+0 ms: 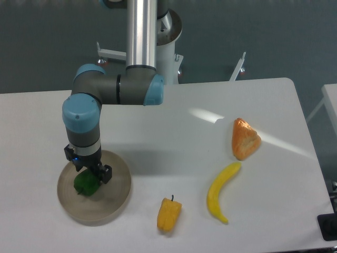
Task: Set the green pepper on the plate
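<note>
Glossy dark-green lumpy pepper (86,184) on round beige matte plate (117,199), counter's near-left corner. Jaws above it; grip state unclear.

A single fixed camera looks down at a steep angle from in front of the white table (158,121), high enough to take in nearly the whole top. It faces the dark wall behind (the arm's mounting column rises out of the top edge). The plate (113,203) sits near the lower left, the banana (221,192) lower right.
</note>
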### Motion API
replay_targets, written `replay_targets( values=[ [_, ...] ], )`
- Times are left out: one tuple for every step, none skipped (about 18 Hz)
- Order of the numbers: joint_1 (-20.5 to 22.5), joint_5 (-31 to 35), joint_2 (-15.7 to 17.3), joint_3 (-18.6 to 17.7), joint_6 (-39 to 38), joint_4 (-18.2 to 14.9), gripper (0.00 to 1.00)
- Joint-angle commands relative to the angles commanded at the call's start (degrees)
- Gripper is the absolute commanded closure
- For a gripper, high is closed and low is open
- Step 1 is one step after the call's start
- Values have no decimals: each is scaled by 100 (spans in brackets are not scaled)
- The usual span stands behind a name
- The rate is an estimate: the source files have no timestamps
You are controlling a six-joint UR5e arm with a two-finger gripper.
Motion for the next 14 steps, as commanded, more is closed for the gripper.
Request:
replay_targets(
  values=[
    [96,9,18,9,9,-9,1],
    [254,18,88,9,18,-17,1],
    [395,26,149,9,105,-26,0],
    [544,18,211,18,297,-61,0],
    [702,35,272,9,499,-79,0],
    [869,35,316,18,710,-88,0],
    [1053,35,326,18,930,-88,0],
    [1255,35,360,26,1158,-88,0],
    [1475,35,369,35,1413,-88,0],
    [1668,44,370,44,1685,-88,0],
    [1844,53,361,61,1975,-88,0],
    [2038,44,361,70,2256,-88,0],
    [2214,53,352,88,2537,-88,0],
    [2355,53,317,114,2784,-88,0]
  ],
)
